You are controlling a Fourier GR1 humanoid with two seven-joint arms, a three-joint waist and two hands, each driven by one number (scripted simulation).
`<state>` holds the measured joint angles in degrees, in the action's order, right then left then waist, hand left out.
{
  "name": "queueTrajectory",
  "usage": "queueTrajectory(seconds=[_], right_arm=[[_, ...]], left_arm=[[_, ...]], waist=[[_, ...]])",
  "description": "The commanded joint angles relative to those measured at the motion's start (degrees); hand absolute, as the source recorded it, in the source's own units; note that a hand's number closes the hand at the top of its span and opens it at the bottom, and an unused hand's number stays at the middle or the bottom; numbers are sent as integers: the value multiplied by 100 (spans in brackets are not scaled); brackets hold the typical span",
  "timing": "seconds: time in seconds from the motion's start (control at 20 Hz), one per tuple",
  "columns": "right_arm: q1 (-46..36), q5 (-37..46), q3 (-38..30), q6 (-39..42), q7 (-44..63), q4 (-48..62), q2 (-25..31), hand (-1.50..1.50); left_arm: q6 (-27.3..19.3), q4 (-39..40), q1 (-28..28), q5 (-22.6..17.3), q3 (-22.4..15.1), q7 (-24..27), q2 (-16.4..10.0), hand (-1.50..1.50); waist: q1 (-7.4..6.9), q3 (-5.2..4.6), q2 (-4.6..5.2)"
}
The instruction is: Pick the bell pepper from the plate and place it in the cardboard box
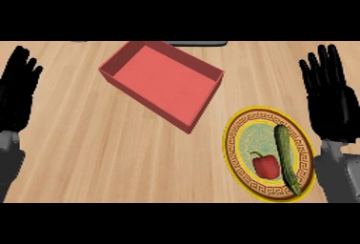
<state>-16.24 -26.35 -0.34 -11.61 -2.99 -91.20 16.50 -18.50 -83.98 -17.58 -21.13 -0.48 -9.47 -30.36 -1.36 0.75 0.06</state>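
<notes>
The bell pepper (265, 165), red with a short stem, lies on the plate (235, 143) at the lower right of the frame, and nothing is touching it. Just beside it on its right, a long green cucumber (286, 157) stretches up and down the same plate, close enough that the two look to be touching. The plate, with its yellow rim and patterned border, rests on the wooden worktop (105, 143).

Up and to the left, towards the upper middle of the frame, sits the cardboard box (165, 83). It is red, open at the top, turned at an angle, and has nothing inside. Its near corner comes close to the plate's upper left rim, but a strip of bare wood shows between them.

So, as I read it, nothing of the task is done yet. The pick, the carry and the drop into the box are all left to do.

Now the hands. The right robot hand (329, 95) shows at the right edge, above and just right of the plate, with its fingers straight, spread and pointing to the top of the frame. It is released and holds nothing. The left robot hand (17, 90) mirrors it at the far left edge, flat and open, well apart from the plate. The right one looks the better placed for the pepper, though the cucumber lies between them.
</notes>
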Motion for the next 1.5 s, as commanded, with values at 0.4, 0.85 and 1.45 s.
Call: queueTrajectory(seconds=[0.4, 0.85, 1.45], right_arm=[[501, 2837, 723, -972, -618, 160, 712, 150], [1393, 3371, 1034, -606, -1353, -287, 922, -150], [1473, 5031, 2023, 1537, 1613, -1287, 3193, -150]], left_arm=[[87, -96, 1248, 1166, -1118, 423, 88, 0], [49, -295, 1670, 1424, -1213, 538, 424, 0], [106, -362, 1564, 1477, -1119, 456, 336, 0]], waist=[[196, -89, -3], [163, -82, -28], [162, -103, -27]])
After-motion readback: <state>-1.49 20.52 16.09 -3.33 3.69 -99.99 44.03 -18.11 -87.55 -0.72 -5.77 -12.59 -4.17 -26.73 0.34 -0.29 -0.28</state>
